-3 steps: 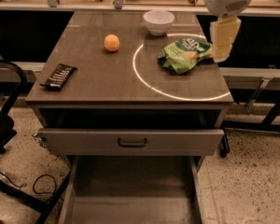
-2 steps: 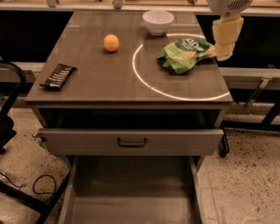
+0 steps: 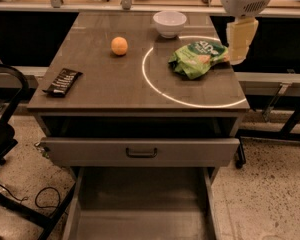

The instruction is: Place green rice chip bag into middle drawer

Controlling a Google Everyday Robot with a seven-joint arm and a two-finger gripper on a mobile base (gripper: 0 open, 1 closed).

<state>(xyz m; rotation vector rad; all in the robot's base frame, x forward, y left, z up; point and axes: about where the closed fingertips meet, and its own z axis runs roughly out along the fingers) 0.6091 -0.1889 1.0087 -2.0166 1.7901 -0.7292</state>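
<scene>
green rice chip bag (image 3: 197, 58): crinkly, glossy | gripper (image 3: 238, 56) (beside it): matt plastic

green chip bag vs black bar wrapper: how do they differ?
The crinkly bright-green chip bag is bulky and rumpled; the black bar wrapper is slim and flat. The bag lies at right, beside the gripper; the wrapper near the left edge. Both rest on the brown tabletop.

Bag (image 3: 199, 58): bright green, crinkled, white lettering, lying flat on the right half of the tabletop (image 3: 105, 84). Claw (image 3: 238, 59) hangs at its right end. Drawer (image 3: 140, 204): grey, pulled out, flat floor, low side walls, lowest in view.
</scene>
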